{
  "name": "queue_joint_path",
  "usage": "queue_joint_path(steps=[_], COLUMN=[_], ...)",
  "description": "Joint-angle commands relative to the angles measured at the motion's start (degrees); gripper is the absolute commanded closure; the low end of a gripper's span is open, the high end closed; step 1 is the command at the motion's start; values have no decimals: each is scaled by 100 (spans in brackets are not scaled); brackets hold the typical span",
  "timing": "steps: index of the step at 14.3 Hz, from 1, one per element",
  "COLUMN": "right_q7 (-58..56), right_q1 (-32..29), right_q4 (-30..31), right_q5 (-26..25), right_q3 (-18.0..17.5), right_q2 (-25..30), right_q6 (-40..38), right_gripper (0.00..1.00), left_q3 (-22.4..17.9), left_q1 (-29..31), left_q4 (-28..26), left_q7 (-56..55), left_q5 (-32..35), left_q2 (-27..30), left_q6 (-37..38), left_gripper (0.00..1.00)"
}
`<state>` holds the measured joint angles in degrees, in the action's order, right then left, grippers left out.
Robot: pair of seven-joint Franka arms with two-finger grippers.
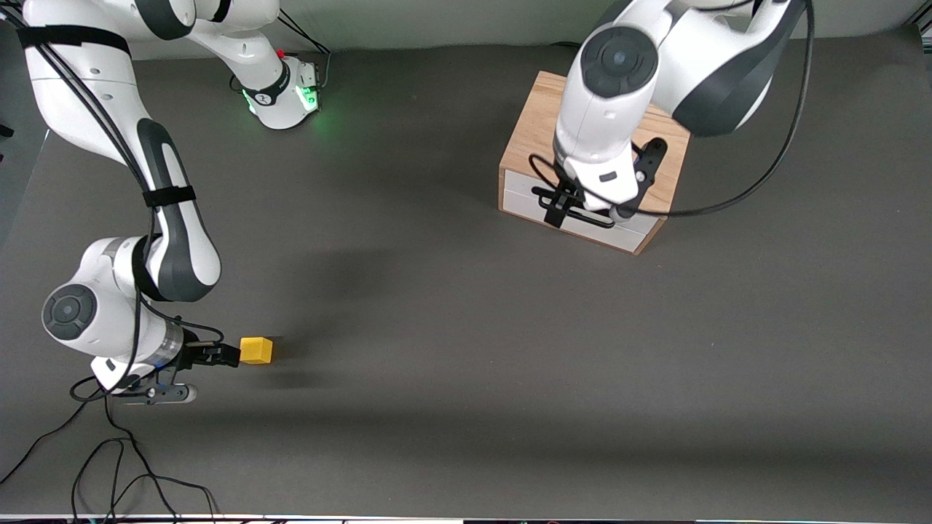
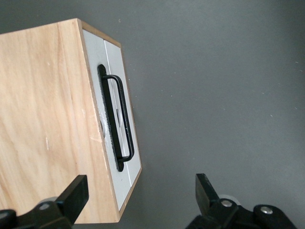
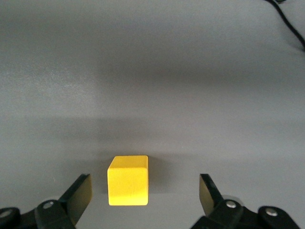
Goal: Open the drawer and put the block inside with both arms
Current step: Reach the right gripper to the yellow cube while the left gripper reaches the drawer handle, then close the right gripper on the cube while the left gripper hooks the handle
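Observation:
The yellow block point(image 1: 256, 350) lies on the dark table toward the right arm's end. My right gripper point(image 1: 230, 355) is well above the block, open. In the right wrist view the block point(image 3: 127, 180) sits between the spread fingertips point(image 3: 78, 193), untouched and closer to one of them. The wooden box point(image 1: 535, 127) stands toward the left arm's end, with the white drawer point(image 1: 520, 204) closed. My left gripper point(image 1: 561, 207) hangs open over the box's front edge. The left wrist view shows the drawer front with its black bar handle point(image 2: 119, 117), and the open left gripper point(image 2: 140, 193) straddles a corner of the box.
Loose black cables point(image 1: 124, 466) trail on the table near the front camera at the right arm's end. A cable point(image 1: 728, 200) loops from the left arm beside the box. The right arm's green-lit base point(image 1: 287, 94) stands at the table's edge farthest from the front camera.

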<state>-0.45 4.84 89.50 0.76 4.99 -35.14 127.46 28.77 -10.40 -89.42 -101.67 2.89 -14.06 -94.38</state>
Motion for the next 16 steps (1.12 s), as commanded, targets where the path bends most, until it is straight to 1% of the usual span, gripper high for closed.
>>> queue_joint_path(steps=[1,3,7,8,11,13,16], right_q7=[1,1,10,10,1,10,2], right_q1=[26,26,61,61,70,70,70], right_q4=[-153,-83,-30,-12,5,180,471], right_q5=[-14,-14,-5,-5,-5,-5,-5], right_q3=[-24,-33,-33,-33,-77,-77,-77], right_q2=[-221,-300,-528,-598,-740,-740,-722], right_q6=[59,200,603,726,912,973,1298], right_gripper=[0,0,0,0,0,0,0], left_q3=[-64,-82,-82,-82,-82,-82,-91], left_q1=[29,38,126,118,100,91,118], left_q4=[-65,-390,-1233,-1366,-1420,-1481,-1490], left_q7=[-222,-213,-213,-213,-221,-222,-274], left_q5=[107,150,186,221,361,432,502], left_q2=[-141,-141,-141,-141,-474,-632,-835], left_q6=[42,-80,-852,-1063,-1293,-1442,-1592], left_gripper=[0,0,0,0,0,0,0])
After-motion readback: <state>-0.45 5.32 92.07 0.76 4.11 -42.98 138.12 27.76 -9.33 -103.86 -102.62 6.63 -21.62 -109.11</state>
